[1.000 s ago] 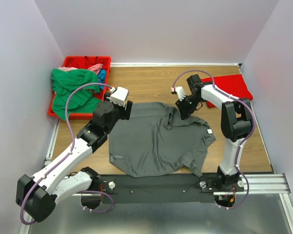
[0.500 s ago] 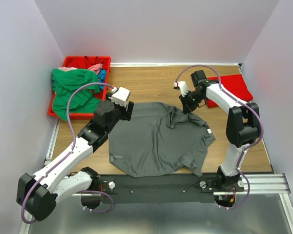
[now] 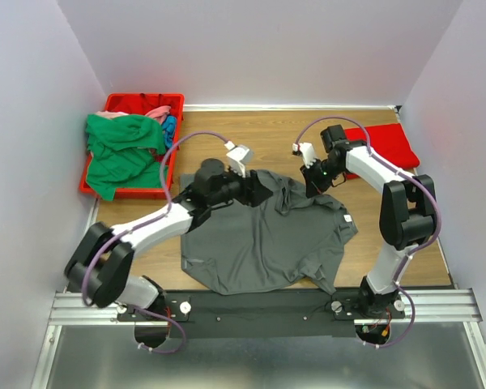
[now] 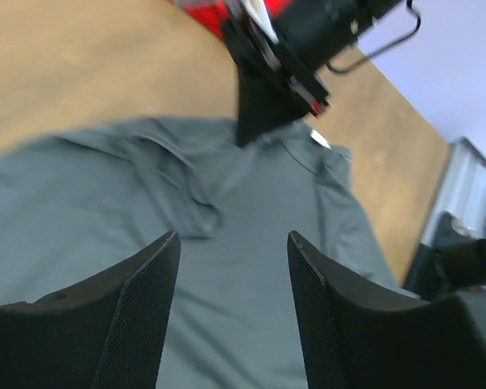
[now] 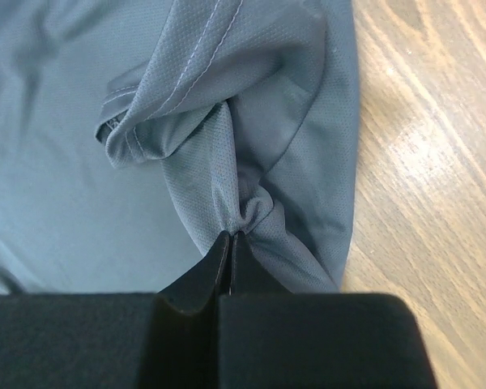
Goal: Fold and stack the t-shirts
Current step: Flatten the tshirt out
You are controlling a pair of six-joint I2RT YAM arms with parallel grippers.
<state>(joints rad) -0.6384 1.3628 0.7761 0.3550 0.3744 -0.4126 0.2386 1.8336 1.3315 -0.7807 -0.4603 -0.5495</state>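
Observation:
A dark grey t-shirt (image 3: pixel 263 239) lies spread and rumpled on the wooden table. My right gripper (image 3: pixel 314 185) is shut on a pinched bunch of its cloth at the upper right edge; in the right wrist view the gripper (image 5: pixel 231 237) has no gap, with the grey t-shirt (image 5: pixel 81 162) gathered at the tips. My left gripper (image 3: pixel 263 193) hovers open over the shirt's top edge, near the folded-in sleeve. The left wrist view shows the grey t-shirt (image 4: pixel 227 267) between its spread fingers (image 4: pixel 150 292). A bright red t-shirt (image 3: pixel 385 146) lies folded at the back right.
A red bin (image 3: pixel 138 101) stands at the back left with a green t-shirt (image 3: pixel 121 150) spilling over its front, and pink (image 3: pixel 156 112) and blue (image 3: pixel 170 126) cloth inside. Walls close in on three sides. A metal rail (image 3: pixel 437 304) runs along the near edge.
My left arm swung right from the shirt's hem end to near its folded-in sleeve. My right gripper shifted slightly and closed on the grey cloth.

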